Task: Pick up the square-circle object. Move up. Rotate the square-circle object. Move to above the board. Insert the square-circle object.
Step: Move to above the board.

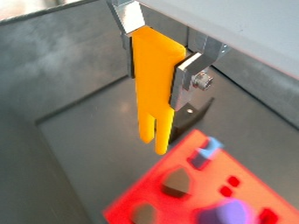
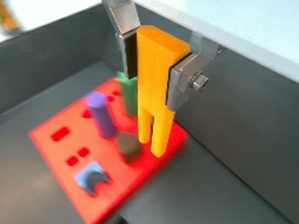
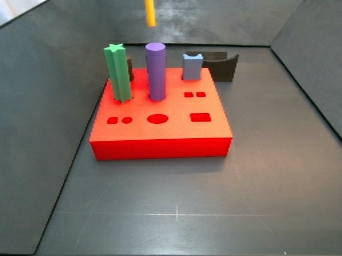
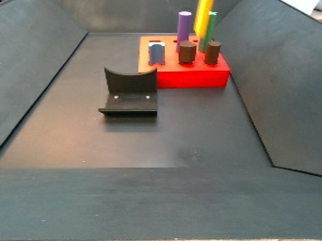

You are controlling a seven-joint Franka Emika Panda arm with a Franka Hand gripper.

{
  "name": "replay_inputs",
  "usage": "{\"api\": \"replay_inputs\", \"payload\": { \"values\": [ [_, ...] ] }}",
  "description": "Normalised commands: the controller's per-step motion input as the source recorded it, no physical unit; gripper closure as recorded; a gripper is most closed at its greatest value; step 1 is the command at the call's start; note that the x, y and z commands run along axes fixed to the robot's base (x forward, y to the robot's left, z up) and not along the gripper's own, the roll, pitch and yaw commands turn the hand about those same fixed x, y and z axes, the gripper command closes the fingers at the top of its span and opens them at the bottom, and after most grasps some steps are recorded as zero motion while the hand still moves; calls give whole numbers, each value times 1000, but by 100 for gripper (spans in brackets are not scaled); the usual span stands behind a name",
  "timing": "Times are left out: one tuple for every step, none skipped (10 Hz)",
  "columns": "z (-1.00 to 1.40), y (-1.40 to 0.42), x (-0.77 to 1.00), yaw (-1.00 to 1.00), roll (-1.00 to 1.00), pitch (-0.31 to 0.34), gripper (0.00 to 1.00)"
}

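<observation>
My gripper point(image 1: 158, 66) is shut on the square-circle object point(image 1: 153, 87), a tall orange-yellow peg held upright with its two legs pointing down; it shows in both wrist views point(image 2: 156, 87). The silver fingers point(image 2: 184, 83) clamp its upper part. The red board point(image 3: 160, 132) lies below; the peg hangs in the air over it, not touching. In a side view only the peg's lower end point(image 3: 150, 12) shows at the top edge, and the gripper is out of frame. In a side view the peg point(image 4: 201, 19) appears between the purple and green pegs.
A green star-topped peg point(image 3: 119, 72), a purple round peg point(image 3: 156, 70) and a short blue piece point(image 3: 193, 66) stand in the board. The dark fixture point(image 4: 128, 92) stands on the floor beside the board. Sloped grey walls point(image 3: 40, 60) surround the floor.
</observation>
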Motion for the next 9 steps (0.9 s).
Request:
{"api": "replay_inputs", "payload": {
  "values": [
    [239,-1000,193,1000,58,84,100],
    [245,-1000,200,1000,52,90,100],
    [245,-1000,208,1000,51,99,100],
    [244,-1000,222,1000,49,108,100],
    [245,-1000,243,1000,49,122,100],
    [251,-1000,257,1000,51,134,100],
    [251,-1000,298,1000,56,147,100],
    [224,-918,297,1000,59,154,100],
    [128,-531,214,1000,67,172,100]
  ]
}}
